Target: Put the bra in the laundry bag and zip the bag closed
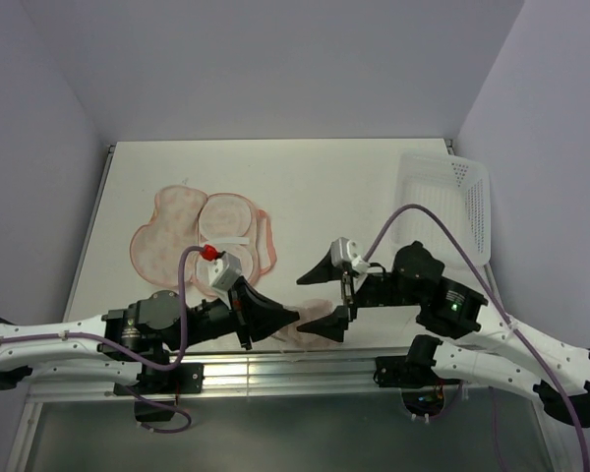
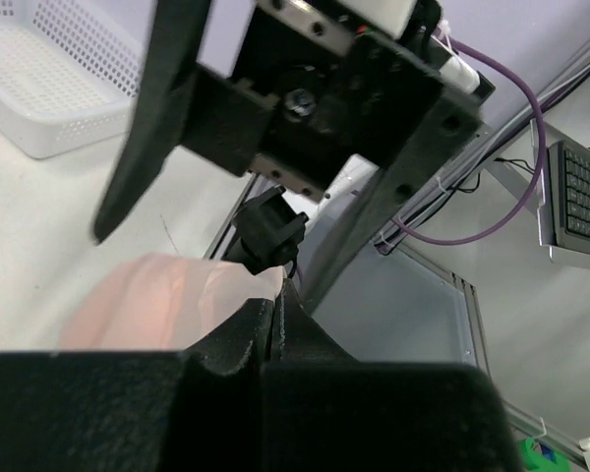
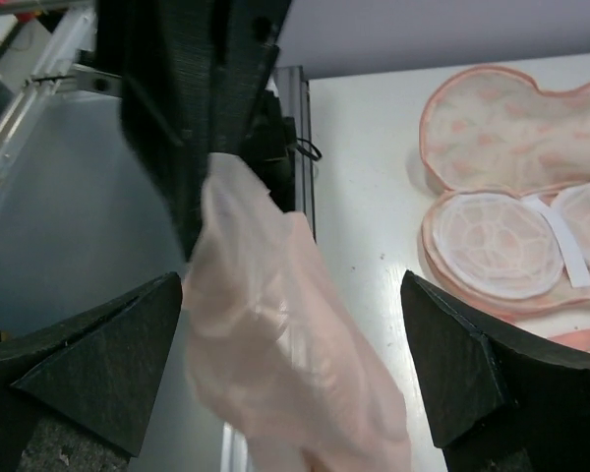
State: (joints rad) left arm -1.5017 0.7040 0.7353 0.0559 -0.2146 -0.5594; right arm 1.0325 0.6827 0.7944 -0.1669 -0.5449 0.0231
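The bra (image 3: pixel 275 324) is held clamped in the left hand (image 1: pixel 293 317) at the near edge of the counter (image 1: pixel 315 187), with the right hand (image 1: pixel 316 300) spread wide on either side. The laundry bag (image 1: pixel 177 231) is laid open towards the left edge. Bare counter is left between it and the basket (image 1: pixel 452 202).

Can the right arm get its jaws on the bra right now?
Probably yes: the right arm has its jaws wide open either side of the bra, nothing between. The left arm, jaws shut, holds one end of it.
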